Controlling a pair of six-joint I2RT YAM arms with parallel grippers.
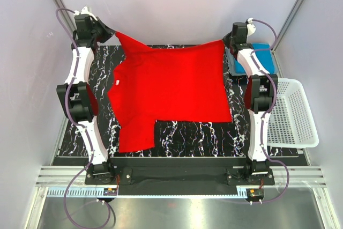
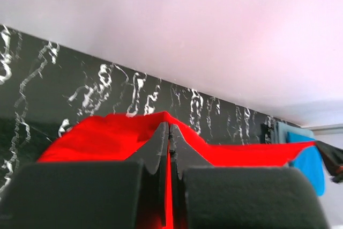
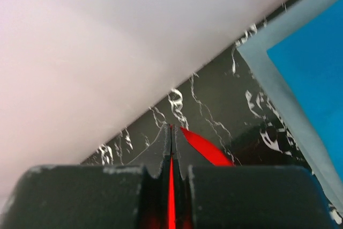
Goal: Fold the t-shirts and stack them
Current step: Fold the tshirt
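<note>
The red t-shirt (image 1: 171,89) is stretched over the black marbled table, its far edge lifted, a sleeve hanging toward the front left. My left gripper (image 1: 113,33) is shut on the shirt's far left corner; red cloth (image 2: 107,138) shows between the closed jaws in the left wrist view. My right gripper (image 1: 225,41) is shut on the far right corner; a red strip (image 3: 206,148) shows at its jaws. A folded bright blue t-shirt (image 1: 262,60) lies on a grey-blue one at the far right, also seen in the right wrist view (image 3: 311,73).
A white mesh basket (image 1: 292,113) stands on the table, at its right edge. The black marbled table (image 1: 198,135) has white walls close behind and at both sides.
</note>
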